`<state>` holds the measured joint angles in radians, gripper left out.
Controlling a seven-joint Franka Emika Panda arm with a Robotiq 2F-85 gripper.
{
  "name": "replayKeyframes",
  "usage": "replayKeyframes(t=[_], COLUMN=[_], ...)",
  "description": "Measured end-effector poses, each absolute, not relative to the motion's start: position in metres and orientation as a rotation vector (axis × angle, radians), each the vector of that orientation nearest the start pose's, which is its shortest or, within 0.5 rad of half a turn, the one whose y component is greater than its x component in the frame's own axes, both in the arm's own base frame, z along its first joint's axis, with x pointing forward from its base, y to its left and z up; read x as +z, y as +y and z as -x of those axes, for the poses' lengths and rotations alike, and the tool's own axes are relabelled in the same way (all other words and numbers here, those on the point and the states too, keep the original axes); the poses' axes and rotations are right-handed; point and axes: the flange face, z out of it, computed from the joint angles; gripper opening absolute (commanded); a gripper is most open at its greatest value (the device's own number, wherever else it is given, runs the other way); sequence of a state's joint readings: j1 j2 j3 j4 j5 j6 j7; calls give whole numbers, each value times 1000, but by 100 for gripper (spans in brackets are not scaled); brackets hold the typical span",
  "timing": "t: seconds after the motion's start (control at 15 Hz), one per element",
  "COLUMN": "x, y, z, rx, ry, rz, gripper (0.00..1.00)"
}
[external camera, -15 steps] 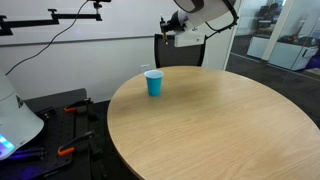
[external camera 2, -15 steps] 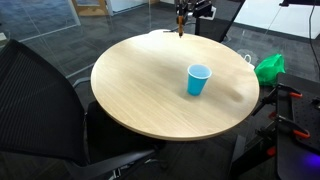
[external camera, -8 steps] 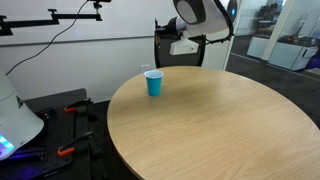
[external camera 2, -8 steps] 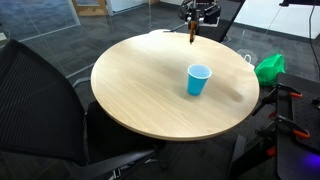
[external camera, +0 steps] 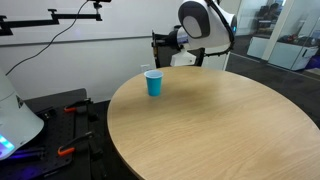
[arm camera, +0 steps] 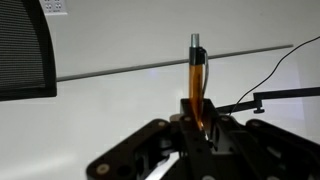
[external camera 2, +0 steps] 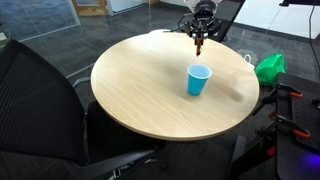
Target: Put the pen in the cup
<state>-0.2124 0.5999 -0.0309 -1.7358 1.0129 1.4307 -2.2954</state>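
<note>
Brownish-red pen [arm camera: 197,80] is pinched in your tool [arm camera: 200,120], jaws closed narrow on one end, the rest sticking out crosswise to the fingers. In an exterior view the pen [external camera 2: 199,42] hangs button-end down under the tool. The blue cup [external camera 2: 199,79] stands upright below that end, roughly underneath it. Let go here and the pen would likely drop into the cup. Come down off-centre and the button end could catch the rim and topple so light a cup.
</note>
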Motion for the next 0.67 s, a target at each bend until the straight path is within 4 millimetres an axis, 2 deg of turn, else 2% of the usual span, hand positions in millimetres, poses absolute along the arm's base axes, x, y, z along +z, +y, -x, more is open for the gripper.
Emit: replayKeyframes(t=[0.67], x=[213], y=[-60], z=[-583], rx=[-641], ry=[-1431], rz=[1166], gripper=[4])
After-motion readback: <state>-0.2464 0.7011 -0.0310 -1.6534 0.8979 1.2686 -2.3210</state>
